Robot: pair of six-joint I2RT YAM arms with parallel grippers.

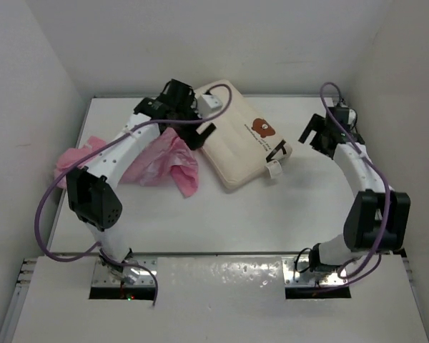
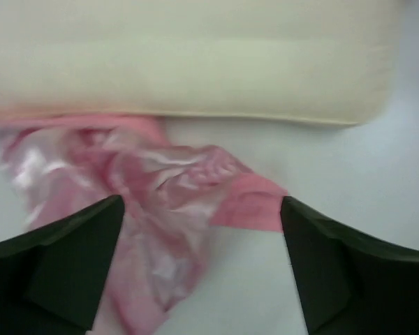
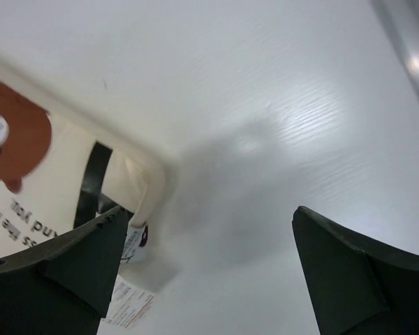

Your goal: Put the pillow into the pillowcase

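Observation:
The cream-white pillow [image 1: 242,144] with a brown bear print lies tilted at the table's back middle. The crumpled pink pillowcase [image 1: 159,161] lies to its left, touching the pillow's edge. My left gripper [image 1: 197,128] hovers over the seam between them, open and empty. In the left wrist view the pillow [image 2: 195,63] fills the top, the pillowcase [image 2: 160,188] lies below it, and the left gripper [image 2: 201,204] stands open above the fabric. My right gripper [image 1: 312,136] is open and empty, right of the pillow. The right wrist view shows the right gripper [image 3: 209,213] open beside the pillow's corner [image 3: 56,174].
White walls enclose the table [image 1: 272,214] at the back and both sides. A white label tag [image 3: 129,303] hangs from the pillow's near right corner. Part of the pillowcase [image 1: 75,161] trails past the left arm to the table's left edge.

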